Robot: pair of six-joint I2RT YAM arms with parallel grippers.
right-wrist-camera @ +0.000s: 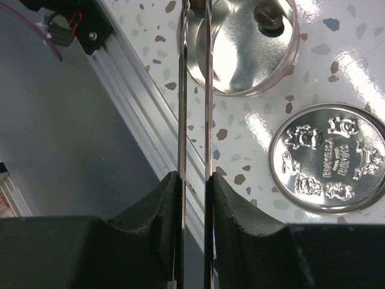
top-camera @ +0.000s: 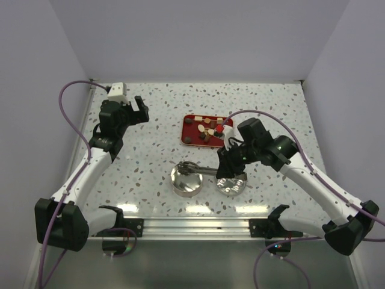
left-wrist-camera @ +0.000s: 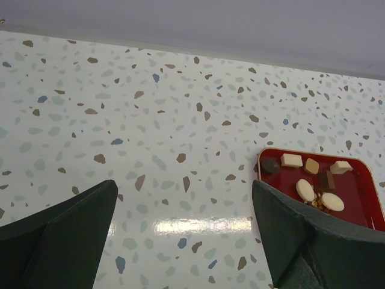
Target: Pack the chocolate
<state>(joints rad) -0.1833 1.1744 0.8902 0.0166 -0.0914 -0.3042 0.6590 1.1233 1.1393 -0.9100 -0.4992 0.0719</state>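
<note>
The chocolate (top-camera: 207,130) lies as several small brown and cream pieces in a red tray (top-camera: 187,130) at mid-table; the pieces (left-wrist-camera: 305,190) also show in the left wrist view. A round open metal tin (top-camera: 186,180) stands near the front, and one dark piece (right-wrist-camera: 267,13) lies in it. My right gripper (top-camera: 224,168) (right-wrist-camera: 194,177) is shut on thin metal tongs (right-wrist-camera: 207,90) whose tips reach over the tin (right-wrist-camera: 240,54). My left gripper (top-camera: 133,107) (left-wrist-camera: 183,205) is open and empty above the table, left of the tray (left-wrist-camera: 355,180).
The tin's embossed lid (top-camera: 231,184) (right-wrist-camera: 328,159) lies flat just right of the tin, under my right arm. An aluminium rail (top-camera: 198,224) runs along the table's near edge. White walls close in the back and both sides.
</note>
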